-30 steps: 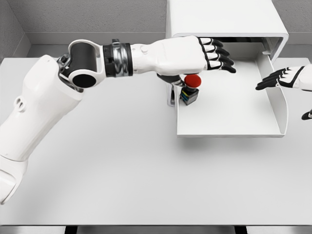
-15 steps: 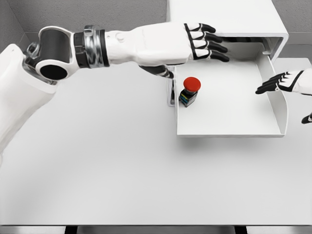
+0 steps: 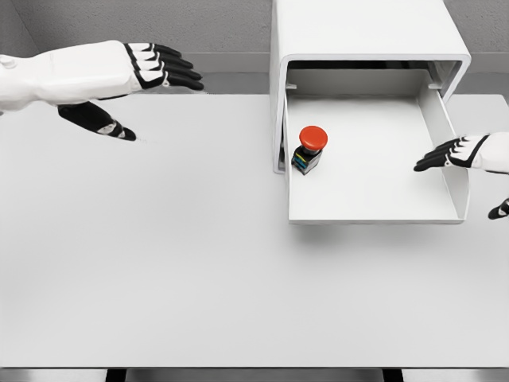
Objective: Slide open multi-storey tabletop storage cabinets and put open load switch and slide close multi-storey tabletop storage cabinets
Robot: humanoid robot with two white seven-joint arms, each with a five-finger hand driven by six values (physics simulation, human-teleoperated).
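Note:
The white storage cabinet (image 3: 366,32) stands at the back right of the table, its drawer (image 3: 374,208) slid out toward me. Inside the drawer, near its left wall, stands the load switch (image 3: 308,149), a dark block with a red mushroom button. My left hand (image 3: 139,87) hovers far to the left above the table, fingers spread and holding nothing. My right hand (image 3: 457,159) reaches in from the right edge, fingers extended over the drawer's right wall, thumb outside it, gripping nothing.
The white table (image 3: 199,263) stretches wide in front and to the left of the cabinet. A grey wall runs behind the table.
My left arm has pulled back from over the drawer to the far left, leaving the switch standing in the drawer. The right hand has barely shifted.

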